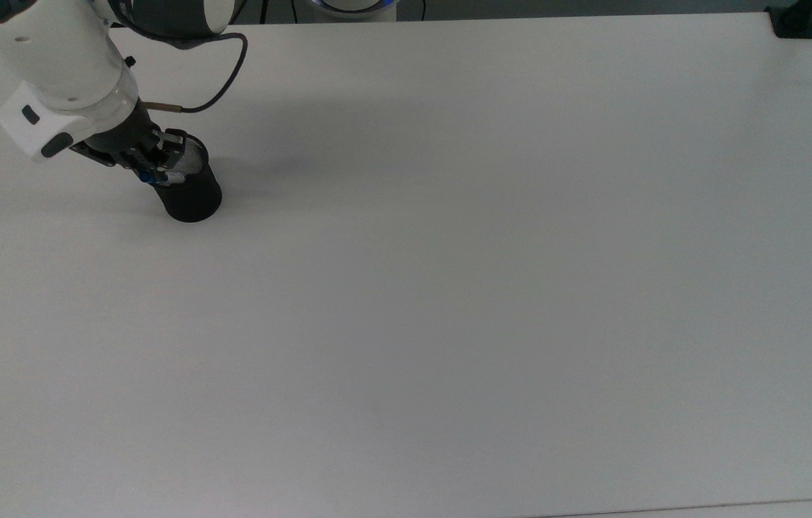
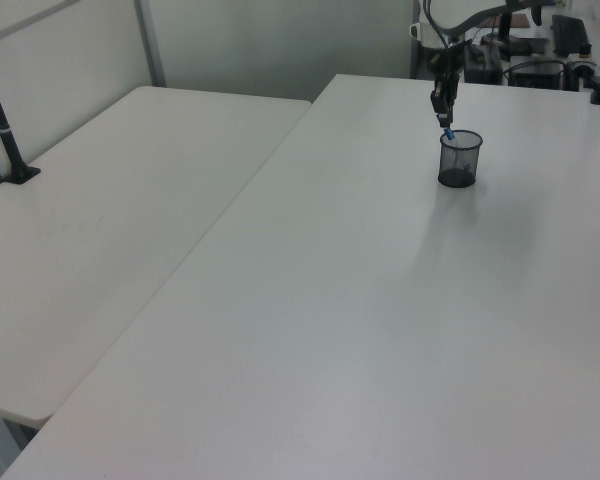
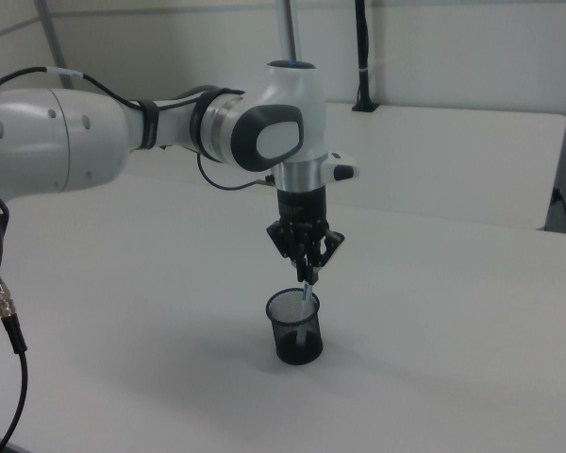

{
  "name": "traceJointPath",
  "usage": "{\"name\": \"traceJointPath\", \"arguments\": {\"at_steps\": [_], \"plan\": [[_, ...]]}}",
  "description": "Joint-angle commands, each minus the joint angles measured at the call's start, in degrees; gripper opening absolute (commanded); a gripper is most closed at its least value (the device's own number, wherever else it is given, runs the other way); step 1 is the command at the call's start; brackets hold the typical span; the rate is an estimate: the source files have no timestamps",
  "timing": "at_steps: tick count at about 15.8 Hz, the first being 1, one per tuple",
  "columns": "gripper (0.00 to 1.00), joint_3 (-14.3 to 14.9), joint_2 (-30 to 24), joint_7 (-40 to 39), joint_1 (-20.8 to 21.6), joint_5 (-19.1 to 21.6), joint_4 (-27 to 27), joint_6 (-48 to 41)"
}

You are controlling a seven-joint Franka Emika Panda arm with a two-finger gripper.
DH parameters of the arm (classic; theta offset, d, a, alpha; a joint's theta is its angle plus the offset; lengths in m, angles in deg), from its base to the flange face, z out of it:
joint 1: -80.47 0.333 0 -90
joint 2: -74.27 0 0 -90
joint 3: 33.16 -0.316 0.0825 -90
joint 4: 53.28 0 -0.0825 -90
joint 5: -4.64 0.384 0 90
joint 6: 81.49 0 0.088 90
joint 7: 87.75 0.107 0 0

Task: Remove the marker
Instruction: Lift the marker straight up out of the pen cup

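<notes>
Tool (image 3: 308,274) closed on marker (image 3: 307,289) above mesh cup (image 3: 295,328), marker's lower end inside cup, near white tabletop (image 1: 449,288) corner

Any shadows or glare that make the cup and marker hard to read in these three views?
Top view: soft grey shadow spreads over the table to the right of the cup, no glare. Left view: even light, cup and marker far off and tiny. Right view: clearest, marker held by the gripper above the cup, faint shadow beneath.
</notes>
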Motion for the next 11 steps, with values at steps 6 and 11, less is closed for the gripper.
{"name": "traceJointPath", "arguments": {"at_steps": [6, 11], "plan": [[0.18, -0.07, -8.77, -0.55, 0.00, 4.59, -0.69, -1.61], [0.18, -0.69, -12.91, -0.37, 1.66, 6.17, -0.60, -6.96]]}}
